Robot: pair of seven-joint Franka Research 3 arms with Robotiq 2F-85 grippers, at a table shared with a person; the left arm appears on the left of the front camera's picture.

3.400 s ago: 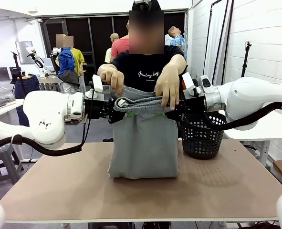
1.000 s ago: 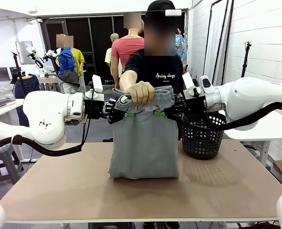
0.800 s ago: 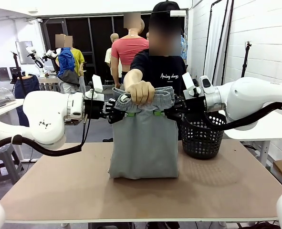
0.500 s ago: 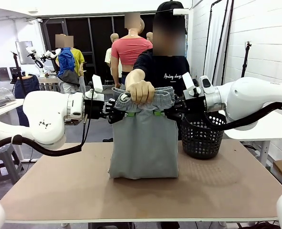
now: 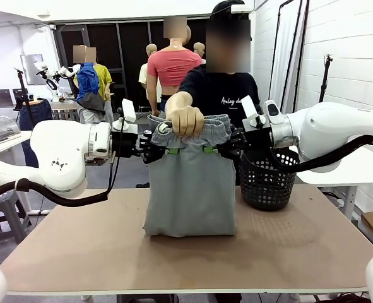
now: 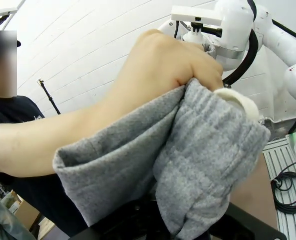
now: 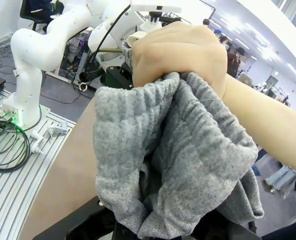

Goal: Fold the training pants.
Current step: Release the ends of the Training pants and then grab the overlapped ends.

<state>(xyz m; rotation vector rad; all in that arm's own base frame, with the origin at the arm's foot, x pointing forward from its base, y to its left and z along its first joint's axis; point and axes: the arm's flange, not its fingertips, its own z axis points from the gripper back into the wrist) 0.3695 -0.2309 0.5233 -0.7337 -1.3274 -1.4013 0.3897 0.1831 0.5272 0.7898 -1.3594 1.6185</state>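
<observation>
The left gripper (image 5: 166,149) and right gripper (image 5: 213,149) are each clamped on one end of the gathered waistband of the training pants (image 5: 189,196). The pants hang stretched between them, with the lower fold resting on the table (image 5: 98,252). A person's hand (image 5: 186,120) clutches the waistband midway between the grippers.

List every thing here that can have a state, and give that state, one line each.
training pants: hanging upright, lower edge resting on the table
left gripper: shut on the training pants' waistband
right gripper: shut on the waistband
person's hand: fisted around the waistband's middle
black mesh basket: upright on the table
</observation>
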